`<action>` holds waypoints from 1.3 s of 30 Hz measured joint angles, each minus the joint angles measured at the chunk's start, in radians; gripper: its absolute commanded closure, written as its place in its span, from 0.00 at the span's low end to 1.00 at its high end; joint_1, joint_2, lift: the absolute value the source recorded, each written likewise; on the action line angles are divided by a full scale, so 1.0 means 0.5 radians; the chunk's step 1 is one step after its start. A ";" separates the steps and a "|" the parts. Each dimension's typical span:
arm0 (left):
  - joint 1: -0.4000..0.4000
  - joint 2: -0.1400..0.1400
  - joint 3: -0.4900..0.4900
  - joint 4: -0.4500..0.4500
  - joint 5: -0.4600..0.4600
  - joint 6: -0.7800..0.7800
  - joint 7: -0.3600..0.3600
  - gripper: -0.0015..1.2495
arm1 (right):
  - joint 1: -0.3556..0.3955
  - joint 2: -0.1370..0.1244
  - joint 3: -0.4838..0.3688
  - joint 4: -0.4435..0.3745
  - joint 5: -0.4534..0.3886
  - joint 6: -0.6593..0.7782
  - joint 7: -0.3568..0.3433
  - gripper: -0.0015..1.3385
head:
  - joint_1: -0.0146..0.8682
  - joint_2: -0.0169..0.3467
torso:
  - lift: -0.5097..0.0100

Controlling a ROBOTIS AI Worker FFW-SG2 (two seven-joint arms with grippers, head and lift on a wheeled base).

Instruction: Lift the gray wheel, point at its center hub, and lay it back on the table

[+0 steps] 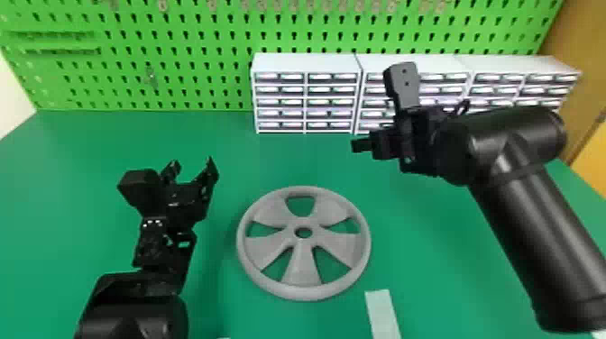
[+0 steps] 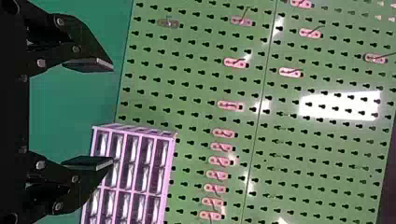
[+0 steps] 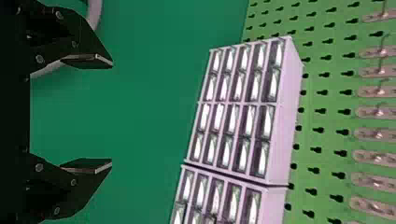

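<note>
The gray wheel (image 1: pixel 302 266) lies flat on the green desk (image 1: pixel 90 148), apart from both pincers. The left pincer (image 1: pixel 191 166) is spread, off to the wheel's left; the right pincer (image 1: pixel 376 144), also spread, is beyond it to the right. White drawers (image 1: pixel 306 63) stand before a green pegboard (image 1: pixel 194 45); a pale strip (image 1: pixel 383 311) lies near the wheel

Gray wheel (image 1: pixel 303 268); green table (image 1: pixel 216 139); green, hole-dotted pegboard (image 1: pixel 192 60); drawer cabinets (image 1: pixel 306 64) seemingly white
</note>
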 measured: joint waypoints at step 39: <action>-0.030 0.183 -0.191 -0.059 0.045 0.062 0.084 0.43 | -0.784 -0.138 0.802 1.046 -1.071 0.344 0.003 0.31 | 0.80 0.18 | 0.80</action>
